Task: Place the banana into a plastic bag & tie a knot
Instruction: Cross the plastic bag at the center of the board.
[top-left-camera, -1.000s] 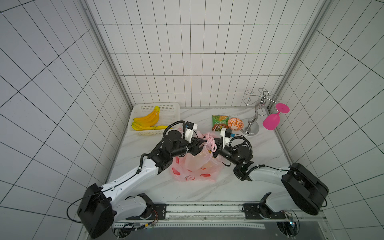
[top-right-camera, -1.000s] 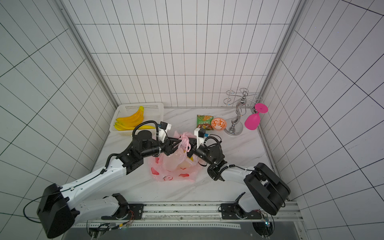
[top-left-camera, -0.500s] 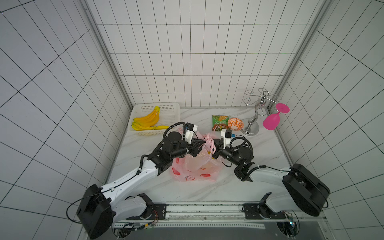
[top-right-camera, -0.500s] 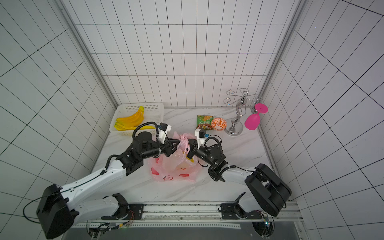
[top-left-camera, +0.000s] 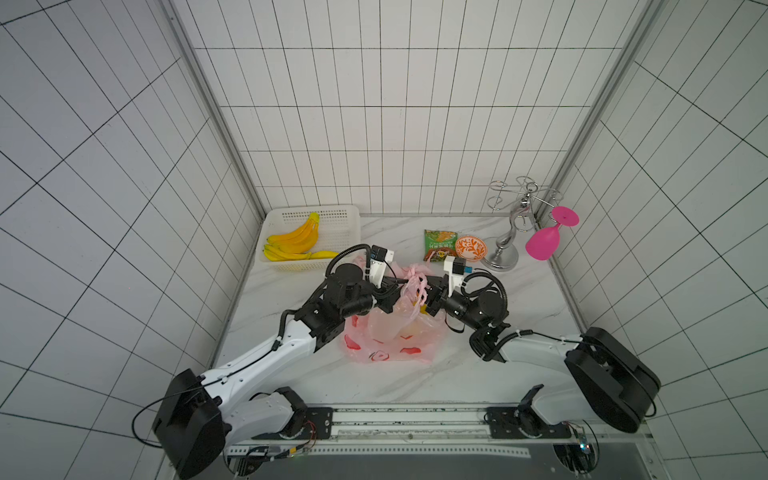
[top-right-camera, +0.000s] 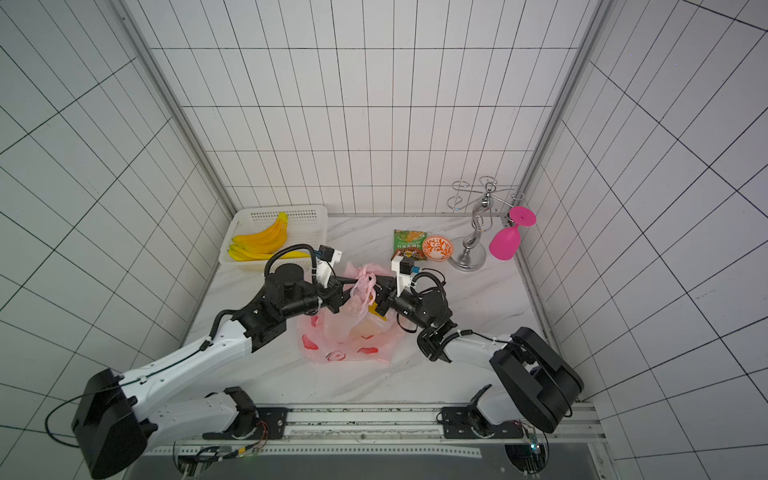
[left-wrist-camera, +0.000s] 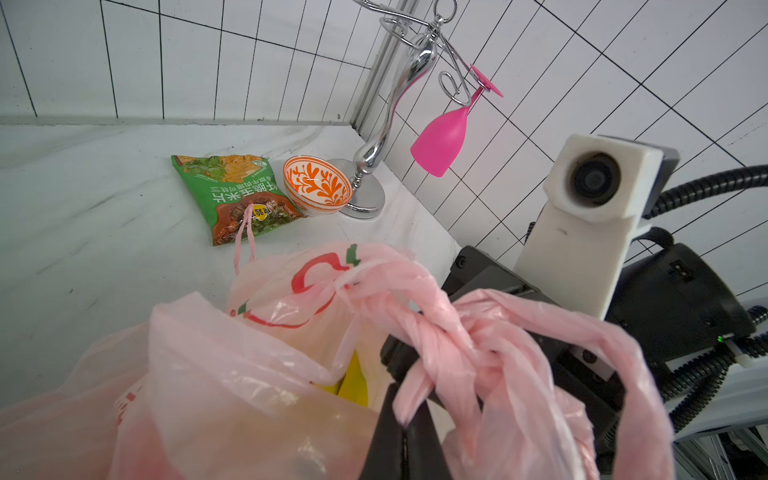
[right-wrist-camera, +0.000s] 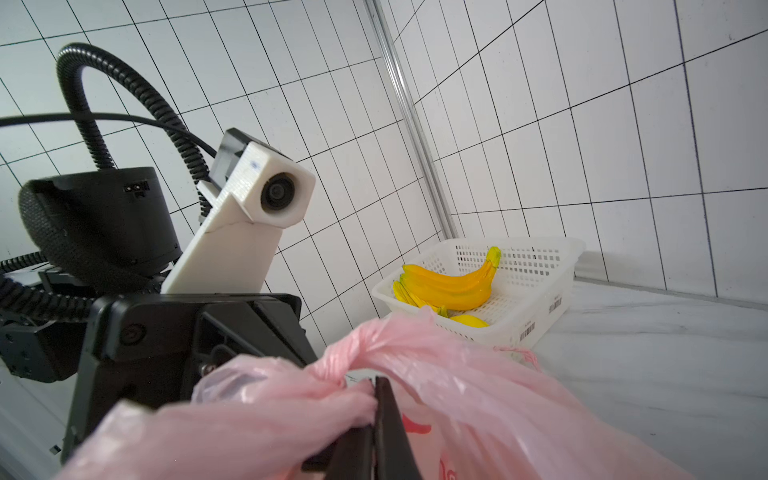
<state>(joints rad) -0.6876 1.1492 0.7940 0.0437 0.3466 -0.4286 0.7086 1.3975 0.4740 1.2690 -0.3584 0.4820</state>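
A pink plastic bag (top-left-camera: 386, 332) (top-right-camera: 353, 332) lies in the middle of the marble table. Its twisted handles (top-left-camera: 415, 282) (left-wrist-camera: 449, 332) are crossed into a loose knot above it. The banana (top-left-camera: 422, 308) (left-wrist-camera: 353, 382) shows yellow inside the bag's mouth. From the left, my left gripper (top-left-camera: 397, 291) (left-wrist-camera: 405, 419) is shut on one handle strand. On the other side my right gripper (top-left-camera: 430, 297) (right-wrist-camera: 376, 386) is shut on the other handle. The two grippers face each other closely across the knot.
A white basket (top-left-camera: 332, 216) with a bunch of bananas (top-left-camera: 295, 241) stands at the back left. A green snack packet (top-left-camera: 439, 245), an orange patterned bowl (top-left-camera: 470, 248) and a chrome glass rack (top-left-camera: 509, 249) holding a pink glass (top-left-camera: 542, 243) stand at the back right.
My left gripper's jaws have closed onto the handle strand. Both arms have stayed almost where they were at the knot.
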